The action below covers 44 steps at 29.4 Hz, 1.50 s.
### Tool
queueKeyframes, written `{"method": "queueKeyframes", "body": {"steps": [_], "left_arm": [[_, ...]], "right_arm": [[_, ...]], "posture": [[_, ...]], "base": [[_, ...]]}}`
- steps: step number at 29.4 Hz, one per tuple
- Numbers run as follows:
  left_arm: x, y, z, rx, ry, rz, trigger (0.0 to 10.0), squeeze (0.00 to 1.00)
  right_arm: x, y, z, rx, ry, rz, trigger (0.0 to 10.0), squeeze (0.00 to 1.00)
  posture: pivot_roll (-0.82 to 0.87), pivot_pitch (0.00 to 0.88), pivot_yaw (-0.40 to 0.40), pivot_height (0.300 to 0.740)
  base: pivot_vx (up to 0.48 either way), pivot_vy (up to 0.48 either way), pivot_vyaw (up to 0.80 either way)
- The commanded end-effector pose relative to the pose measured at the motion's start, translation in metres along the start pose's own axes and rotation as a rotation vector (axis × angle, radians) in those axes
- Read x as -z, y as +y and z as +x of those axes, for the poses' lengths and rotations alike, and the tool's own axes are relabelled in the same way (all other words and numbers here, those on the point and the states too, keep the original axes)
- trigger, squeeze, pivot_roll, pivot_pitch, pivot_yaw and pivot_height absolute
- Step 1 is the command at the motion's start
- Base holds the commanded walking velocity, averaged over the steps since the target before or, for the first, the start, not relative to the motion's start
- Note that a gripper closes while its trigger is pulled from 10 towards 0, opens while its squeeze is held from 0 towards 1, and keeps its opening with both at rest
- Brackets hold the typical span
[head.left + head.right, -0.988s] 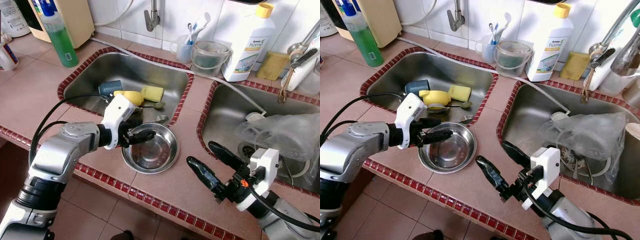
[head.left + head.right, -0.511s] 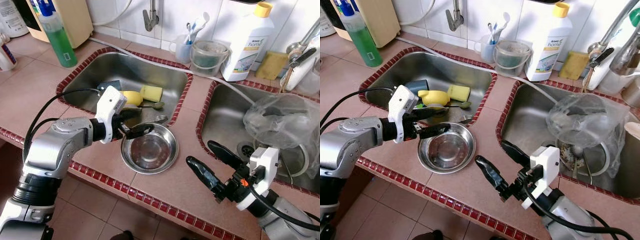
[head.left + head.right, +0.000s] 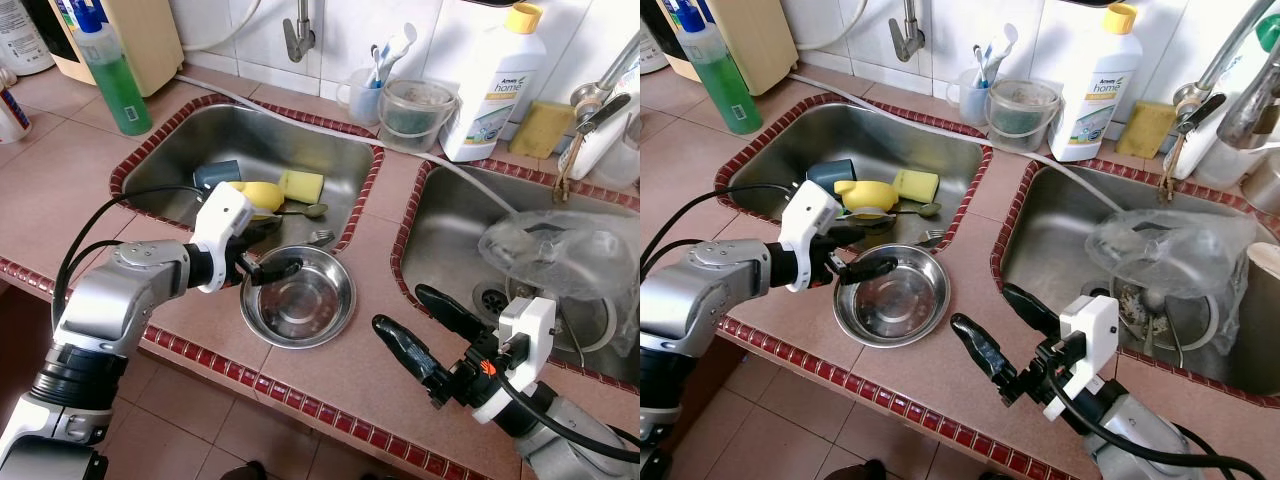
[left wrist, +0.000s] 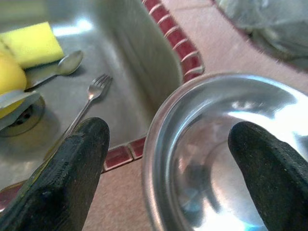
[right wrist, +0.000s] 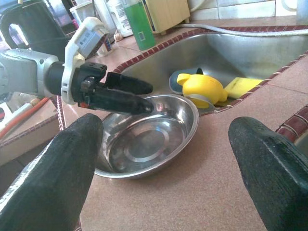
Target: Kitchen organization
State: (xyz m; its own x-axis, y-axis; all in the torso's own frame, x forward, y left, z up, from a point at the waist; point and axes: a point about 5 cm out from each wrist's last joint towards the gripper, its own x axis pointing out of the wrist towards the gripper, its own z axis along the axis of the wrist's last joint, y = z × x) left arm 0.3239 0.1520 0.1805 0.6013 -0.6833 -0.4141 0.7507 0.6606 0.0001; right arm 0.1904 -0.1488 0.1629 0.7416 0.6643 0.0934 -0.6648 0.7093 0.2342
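Centre of the frame, a steel bowl (image 3: 298,297) sits on the pink tiled counter (image 3: 350,370) between the two sinks, and the left gripper (image 3: 272,255) has its fingers spread open across the bowl's far-left rim, one inside, one outside. Lower right, the right gripper (image 3: 425,330) hovers wide open, gripping nothing, just beside the bowl.
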Motion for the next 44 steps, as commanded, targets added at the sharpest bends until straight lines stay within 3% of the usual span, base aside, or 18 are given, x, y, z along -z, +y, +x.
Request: {"method": "queueKeyframes", "body": {"steps": [1, 14, 15, 16, 17, 18, 19, 28, 44], "left_arm": [[0.007, 0.000, 0.000, 0.006, 0.035, 0.005, 10.0, 0.00], [0.012, -0.003, -0.001, 0.044, 0.074, 0.015, 9.7, 0.00], [0.012, -0.004, -0.001, 0.053, 0.068, 0.017, 7.1, 0.00], [0.012, -0.004, -0.001, 0.061, 0.065, 0.013, 6.7, 0.00], [0.011, -0.006, -0.001, 0.073, 0.061, 0.022, 1.8, 0.00], [0.011, -0.006, -0.001, 0.073, 0.061, 0.022, 1.8, 0.00], [0.012, -0.006, -0.002, 0.083, 0.060, 0.019, 0.0, 0.00], [0.010, -0.016, -0.004, 0.165, 0.044, 0.035, 0.0, 0.00], [0.013, -0.019, -0.006, 0.180, 0.051, 0.028, 0.0, 0.00]], "right_arm": [[-0.001, 0.001, -0.002, 0.008, 0.005, 0.002, 10.0, 0.00], [0.001, 0.003, -0.005, -0.007, 0.022, 0.005, 10.0, 0.00], [0.001, 0.003, -0.005, -0.011, 0.026, 0.004, 10.0, 0.00], [0.001, 0.003, -0.005, -0.012, 0.027, 0.003, 10.0, 0.00], [0.001, 0.003, -0.005, -0.012, 0.026, 0.002, 10.0, 0.00], [0.001, 0.003, -0.005, -0.012, 0.026, 0.002, 10.0, 0.00], [0.001, 0.002, -0.005, -0.012, 0.026, 0.000, 10.0, 0.00], [0.000, 0.001, -0.004, -0.013, 0.025, -0.006, 10.0, 0.00], [-0.001, 0.000, -0.001, -0.018, 0.021, -0.014, 10.0, 0.00]], "posture": [[0.01, 0.198, 0.013, 0.740], [0.00, 0.193, 0.012, 0.740], [0.00, 0.191, 0.011, 0.740], [0.00, 0.191, 0.011, 0.740], [0.00, 0.188, 0.012, 0.740], [0.00, 0.188, 0.012, 0.740], [0.00, 0.186, 0.011, 0.740], [0.00, 0.178, 0.011, 0.740], [0.00, 0.174, 0.009, 0.740]], "base": [[0.000, 0.000, 0.00], [0.000, 0.000, 0.00], [0.000, 0.000, 0.00], [0.000, 0.000, 0.00], [0.000, 0.000, 0.00], [0.000, 0.000, 0.00], [0.000, 0.000, 0.00], [0.000, 0.000, 0.00], [0.000, 0.000, 0.00]]}}
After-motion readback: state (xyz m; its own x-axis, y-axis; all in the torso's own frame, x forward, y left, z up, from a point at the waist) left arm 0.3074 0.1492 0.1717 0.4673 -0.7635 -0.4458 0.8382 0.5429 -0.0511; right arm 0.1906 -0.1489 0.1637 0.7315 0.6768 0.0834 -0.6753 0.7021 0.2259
